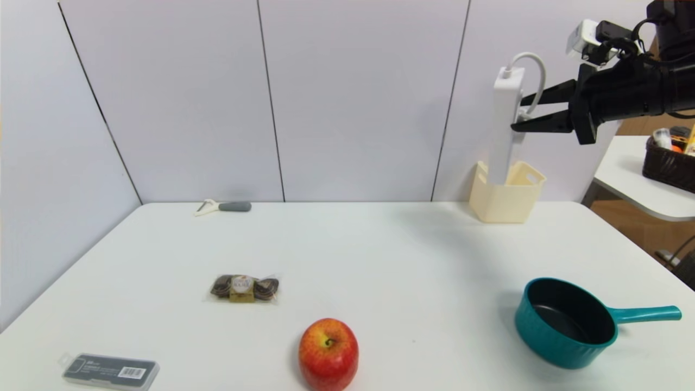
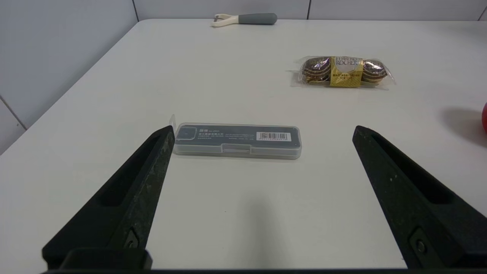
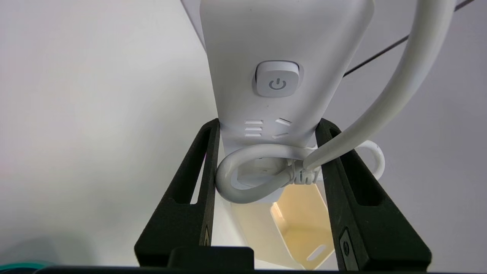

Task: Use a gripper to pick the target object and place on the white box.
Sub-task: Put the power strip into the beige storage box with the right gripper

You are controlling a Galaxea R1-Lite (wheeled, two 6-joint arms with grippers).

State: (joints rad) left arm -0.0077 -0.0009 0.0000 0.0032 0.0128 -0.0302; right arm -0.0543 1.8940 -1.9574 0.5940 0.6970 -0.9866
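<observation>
The white power strip (image 1: 505, 125) stands upright at the table's far right, its lower end just above the cream white box (image 1: 505, 198). My right gripper (image 1: 518, 114) reaches in from the right at mid-height and is shut on the strip's two long edges. In the right wrist view the power strip (image 3: 281, 57) shows its power button, with the coiled cord (image 3: 247, 182) looped between the fingers of the right gripper (image 3: 268, 125) and the white box (image 3: 304, 224) below. My left gripper (image 2: 263, 131) hangs open low over the table's near left, holding nothing.
A grey flat case (image 2: 236, 140) lies just beyond the left fingertips. On the table are a chocolate packet (image 1: 244, 288), a red apple (image 1: 328, 353), a teal saucepan (image 1: 567, 323) and a peeler (image 1: 225, 207). A side table with a basket (image 1: 670, 160) stands at far right.
</observation>
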